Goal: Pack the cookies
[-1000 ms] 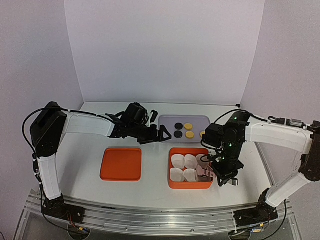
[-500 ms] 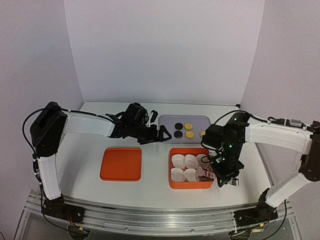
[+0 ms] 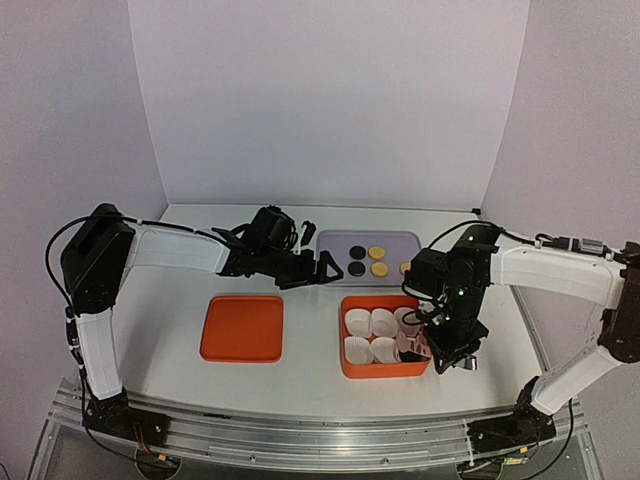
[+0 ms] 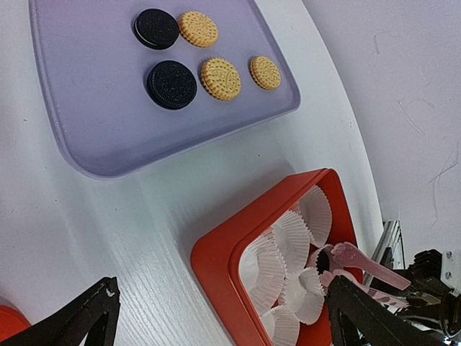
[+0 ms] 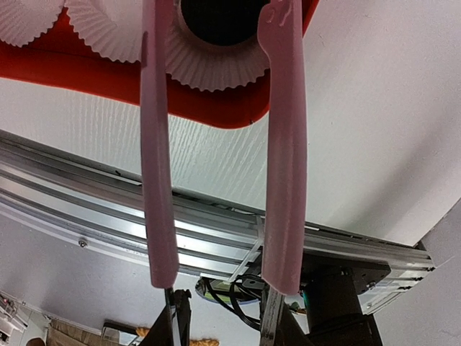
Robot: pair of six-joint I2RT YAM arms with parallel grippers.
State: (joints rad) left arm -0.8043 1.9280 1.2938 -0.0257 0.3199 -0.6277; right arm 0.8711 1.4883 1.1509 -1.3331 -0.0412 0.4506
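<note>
Left tool (image 4: pixel 223 283): jaws at full spread, nothing between them; it hangs over the bare desk (image 4: pixel 108 231) just off the near left edge of the lilac tray (image 4: pixel 94 108). Tray holds five cookies: two black-brown ones (image 4: pixel 171 83) on the left, one behind the other, and three golden yellow ones (image 4: pixel 220 78) to their right, the third yellow one off toward the tray's right side. All five lie flat and apart from one another. Orange box (image 4: pixel 216 267) sits on the desk just in front of the tray, packed with white fluted paper cups (image 4: pixel 292 238). Orange lid (image 3: pixel 241 327) lies flat to the left of the box, well apart from it. Right tool (image 3: pixel 415 348): over the near right corner of the box, pointing down into it. Right wrist view: its two long pink fingers (image 5: pixel 158 144) stand narrowly parted on either side of a sixth cookie (image 5: pixel 223 18), black-brown, which lies flat in the corner cup (image 5: pixel 209 65). A sliver of cup shows between one finger and the cookie's edge; the other fingertip overlaps the cookie's rim in view, and contact there cannot be told. The cookie appears to rest in the cup, not clamped.
</note>
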